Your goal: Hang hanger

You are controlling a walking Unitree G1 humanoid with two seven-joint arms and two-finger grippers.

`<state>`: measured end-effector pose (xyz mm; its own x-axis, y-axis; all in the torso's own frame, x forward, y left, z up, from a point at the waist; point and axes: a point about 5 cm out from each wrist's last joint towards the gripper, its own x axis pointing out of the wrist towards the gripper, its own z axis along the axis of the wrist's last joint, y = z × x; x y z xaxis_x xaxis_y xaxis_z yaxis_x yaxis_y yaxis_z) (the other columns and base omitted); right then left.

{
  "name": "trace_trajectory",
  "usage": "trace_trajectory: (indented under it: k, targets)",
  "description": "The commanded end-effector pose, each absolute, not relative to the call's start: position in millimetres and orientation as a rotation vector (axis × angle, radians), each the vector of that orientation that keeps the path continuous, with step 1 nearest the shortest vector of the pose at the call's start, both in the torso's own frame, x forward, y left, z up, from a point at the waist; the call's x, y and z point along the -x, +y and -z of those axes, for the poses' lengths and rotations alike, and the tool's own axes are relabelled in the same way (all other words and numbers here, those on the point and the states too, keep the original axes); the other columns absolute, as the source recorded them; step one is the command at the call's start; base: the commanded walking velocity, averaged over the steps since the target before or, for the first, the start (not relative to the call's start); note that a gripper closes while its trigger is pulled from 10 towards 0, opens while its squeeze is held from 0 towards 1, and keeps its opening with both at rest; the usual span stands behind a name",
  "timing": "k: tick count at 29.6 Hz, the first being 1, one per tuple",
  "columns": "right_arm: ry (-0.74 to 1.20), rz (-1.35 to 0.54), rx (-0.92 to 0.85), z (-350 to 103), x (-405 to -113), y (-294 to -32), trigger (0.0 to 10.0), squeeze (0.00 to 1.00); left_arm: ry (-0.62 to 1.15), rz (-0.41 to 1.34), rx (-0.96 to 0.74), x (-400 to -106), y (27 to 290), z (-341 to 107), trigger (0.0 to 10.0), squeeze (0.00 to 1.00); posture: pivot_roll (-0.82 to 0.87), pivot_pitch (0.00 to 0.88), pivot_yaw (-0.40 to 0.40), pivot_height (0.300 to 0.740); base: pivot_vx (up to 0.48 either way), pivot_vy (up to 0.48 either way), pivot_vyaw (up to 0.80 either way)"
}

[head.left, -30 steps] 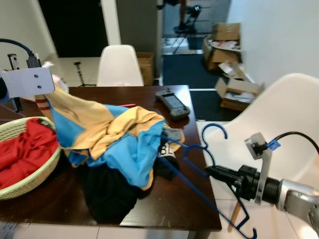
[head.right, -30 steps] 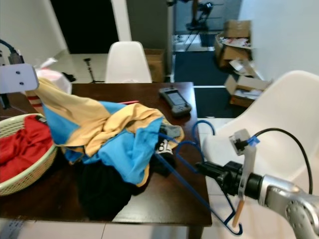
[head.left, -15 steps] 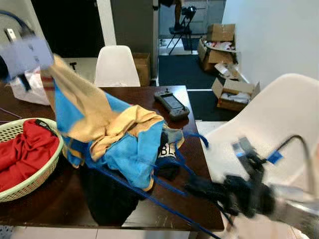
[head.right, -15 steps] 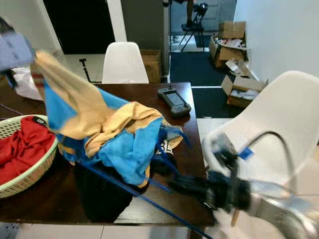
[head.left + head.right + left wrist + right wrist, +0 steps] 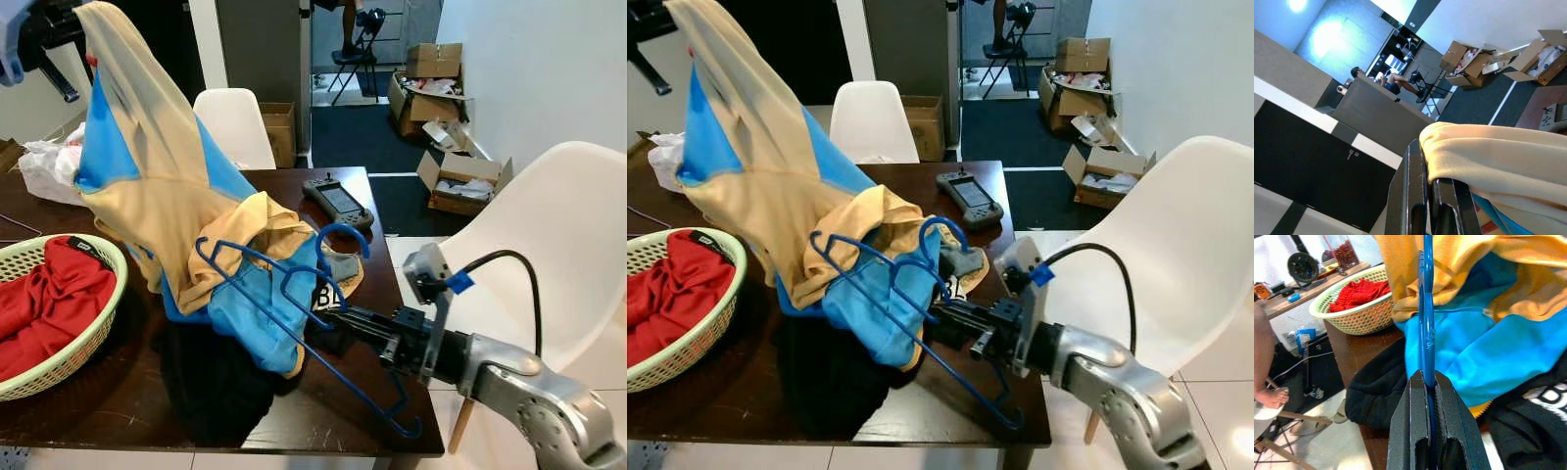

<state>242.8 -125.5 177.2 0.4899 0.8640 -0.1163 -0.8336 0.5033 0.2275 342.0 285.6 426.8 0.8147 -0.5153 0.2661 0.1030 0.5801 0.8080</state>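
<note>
My left gripper (image 5: pixel 76 20) is raised high at the far left, shut on the top of a yellow and blue shirt (image 5: pixel 147 176). The shirt hangs from it down onto the dark table (image 5: pixel 353 186). In the left wrist view the fingers (image 5: pixel 1413 186) pinch yellow fabric (image 5: pixel 1488 156). My right gripper (image 5: pixel 333 315) reaches in over the table's right edge, shut on the shoulder bar of a blue hanger (image 5: pixel 294 338). The hanger lies tilted against the shirt's lower folds, hook (image 5: pixel 345 229) uppermost. The right wrist view shows the bar (image 5: pixel 1426 323) clamped between the fingers.
A black garment (image 5: pixel 211 377) lies heaped at the table's front. A green basket (image 5: pixel 103 323) with red cloth sits at the left. A handheld game console (image 5: pixel 338 201) lies at the far right of the table. White chairs (image 5: pixel 549 225) stand right and behind. A person's foot (image 5: pixel 1266 399) is on a white chair.
My left gripper has lifted the shirt from near the table to high above it. My right gripper has swung the hanger from beyond the table's edge in against the shirt.
</note>
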Motion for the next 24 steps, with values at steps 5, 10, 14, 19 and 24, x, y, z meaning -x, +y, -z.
trace_trajectory:
  k: [5,10,14,19,24]
  targets:
    - [0.244,-1.248,-0.143,-184,-217,-108,10.0,0.00,-0.538,0.373,-0.842,-342,285,-432,0.0,0.00,0.09,0.007,0.084,0.740,0.000,0.000,0.00]
    - [0.205,-1.206,-0.138,-190,-223,-106,10.0,0.00,-0.532,0.376,-0.830,-345,282,-431,0.0,0.00,0.08,0.007,0.090,0.740,0.000,0.000,0.00]
    - [0.200,-1.216,-0.158,-192,-223,-108,10.0,0.00,-0.524,0.376,-0.821,-347,281,-429,0.0,0.00,0.08,0.007,0.090,0.740,0.000,0.000,0.00]
    - [0.245,-1.297,-0.141,-188,-214,-89,10.0,0.00,-0.528,0.378,-0.806,-349,278,-429,0.0,0.00,0.08,0.010,0.089,0.740,0.000,0.000,0.00]
    - [0.249,-1.199,-0.146,-184,-233,-69,10.0,0.00,-0.527,0.387,-0.803,-351,274,-429,0.0,0.00,0.08,0.008,0.093,0.740,0.000,0.000,0.00]
